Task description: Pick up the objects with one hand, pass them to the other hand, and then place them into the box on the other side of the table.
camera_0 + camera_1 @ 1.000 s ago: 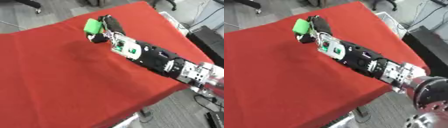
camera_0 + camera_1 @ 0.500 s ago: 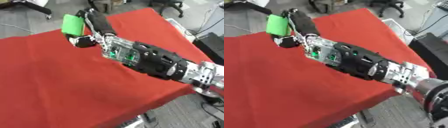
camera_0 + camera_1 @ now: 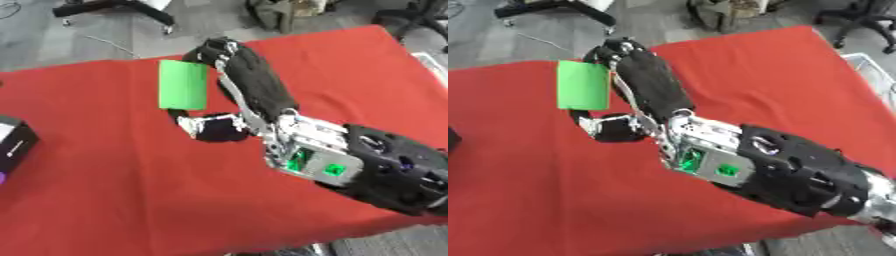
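The right hand [image 3: 249, 85] enters from the lower right and extends across the table [image 3: 105, 190], which is covered in a smooth red cloth. The hand has a matte black back with silver joints; behind it the forearm carries a silver housing with green lit parts, then a bulky black shell that is cut off at the lower right edge.

The hand is closed on the green block [image 3: 183, 84], a flat-faced rectangular object of plain bright green with no visible markings. Curled fingers meet the block's upper right corner and the thumb [image 3: 208, 128] sits under its lower edge. The block is held upright, about as wide as it is tall, just left of the hand. The block is raised above the cloth.

A dark box [image 3: 15, 145] lies at the left edge of the table, well apart from the block to its lower left; only part of it is visible, cut off by the frame. Its contents cannot be made out.

The left hand appears in neither view
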